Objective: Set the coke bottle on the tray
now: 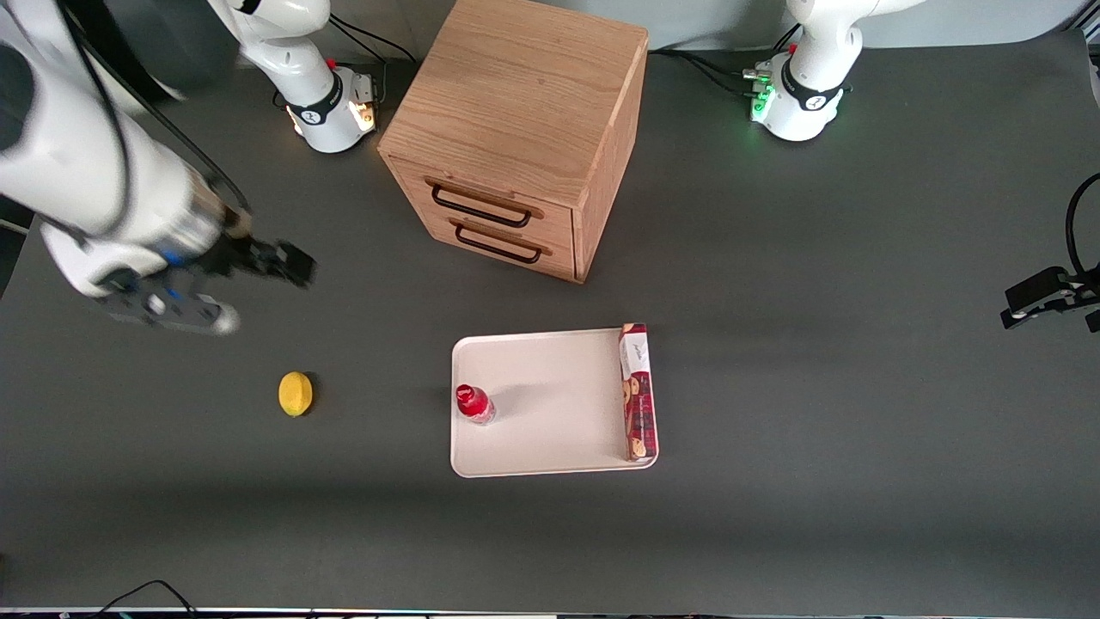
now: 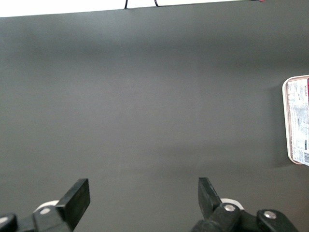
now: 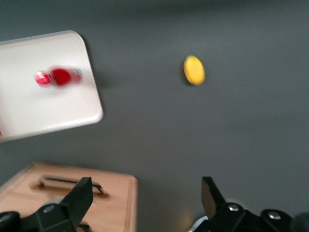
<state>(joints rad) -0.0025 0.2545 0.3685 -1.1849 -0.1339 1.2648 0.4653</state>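
Note:
The small red coke bottle [image 1: 473,403] stands upright on the cream-white tray [image 1: 550,413], near the tray's edge toward the working arm's end. In the right wrist view the bottle [image 3: 59,77] shows blurred on the tray [image 3: 53,113]. My gripper [image 1: 288,262] is open and empty, held high above the table toward the working arm's end, well away from the tray and farther from the front camera than the lemon. Its fingers [image 3: 79,198] stand wide apart.
A yellow lemon [image 1: 296,394] lies on the table beside the tray, toward the working arm's end. A long red biscuit box [image 1: 638,392] lies along the tray's edge toward the parked arm. A wooden two-drawer cabinet [image 1: 524,129] stands farther from the camera than the tray.

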